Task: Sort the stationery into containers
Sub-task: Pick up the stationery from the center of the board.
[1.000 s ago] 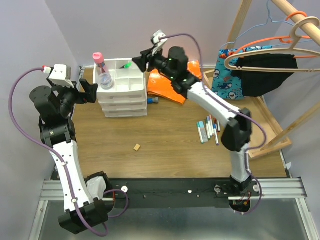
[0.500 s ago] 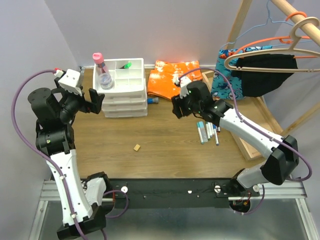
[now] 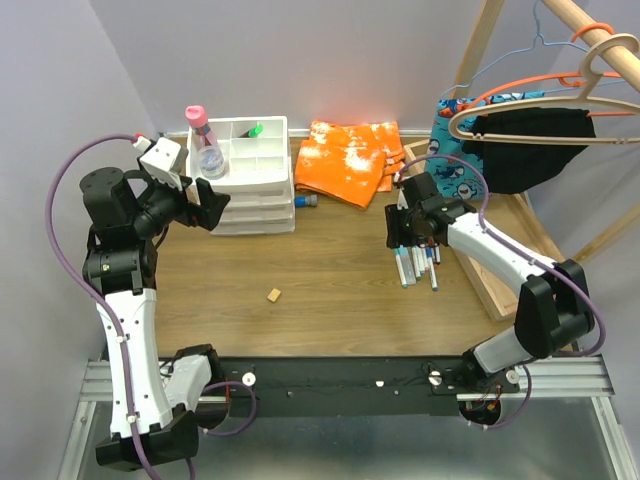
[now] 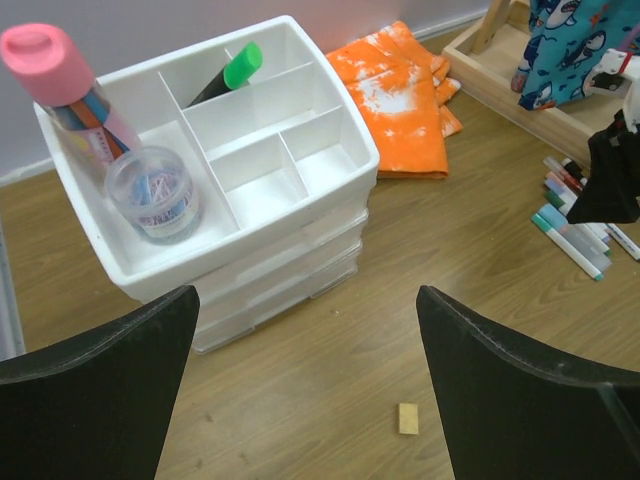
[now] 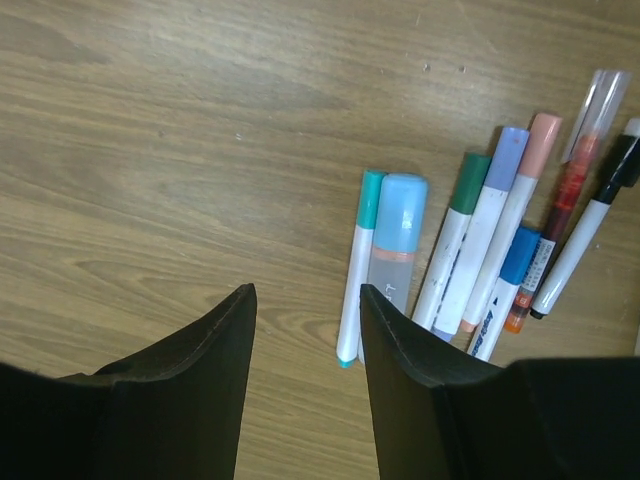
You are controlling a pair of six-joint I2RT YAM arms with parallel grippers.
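The white three-drawer unit (image 3: 245, 190) stands at the back left and also shows in the left wrist view (image 4: 300, 230). Its divided top tray holds a black green-capped marker (image 3: 254, 130) (image 4: 228, 72), a clear pink-capped bottle (image 3: 205, 145) (image 4: 90, 110) and a small clear jar (image 4: 155, 190). Several pens with coloured caps (image 3: 418, 262) (image 5: 480, 240) lie side by side on the table. My right gripper (image 3: 396, 238) (image 5: 305, 300) is open and empty, low over the table just left of the pens. My left gripper (image 3: 203, 205) (image 4: 305, 295) is open and empty beside the unit's left front. A blue-capped tube (image 3: 308, 202) lies right of the unit.
A small tan block (image 3: 272, 294) (image 4: 407, 418) lies on the table's middle. An orange cloth (image 3: 345, 155) lies at the back. A shallow wooden tray (image 3: 520, 260) and a wooden rack with hangers and dark and blue cloths (image 3: 530, 130) stand at the right.
My right arm swung from the top tray of the drawer unit down and right to the pens. My left gripper moved right, closer to the unit.
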